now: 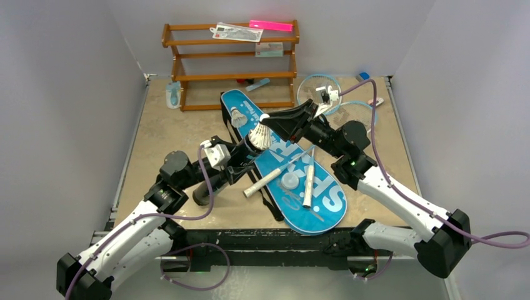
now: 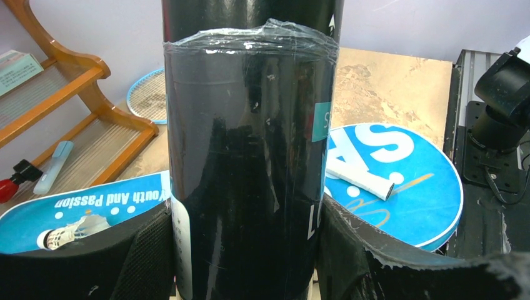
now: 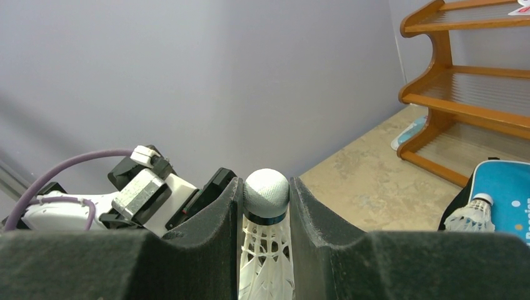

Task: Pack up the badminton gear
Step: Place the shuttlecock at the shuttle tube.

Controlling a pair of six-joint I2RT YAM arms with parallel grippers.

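My left gripper [image 2: 247, 250] [image 1: 239, 157] is shut on the long black tube [image 2: 250, 156], which fills the middle of the left wrist view. My right gripper [image 3: 265, 187] [image 1: 270, 128] is shut on a white feather shuttlecock [image 3: 267, 195] [image 1: 261, 135], held cork-forward just above and beside the left gripper. The blue "SPORT" bag [image 1: 325, 203] [image 2: 406, 187] lies diagonally on the table. A second shuttlecock [image 1: 237, 117] [image 2: 65, 234] [image 3: 472, 215] rests on its far end. Two white racket handles [image 1: 267, 179] [image 1: 308, 181] lie on the bag. The light-blue racket heads [image 1: 315, 87] show behind the right arm.
The brown wooden rack [image 1: 231, 62] [image 2: 75, 81] [image 3: 462, 81] stands at the back with papers and a pink strip [image 1: 270, 25] on top. A clear round lid [image 1: 289, 181] lies on the bag. Small blue bits [image 1: 173, 95] sit at the back left. Grey walls enclose the table.
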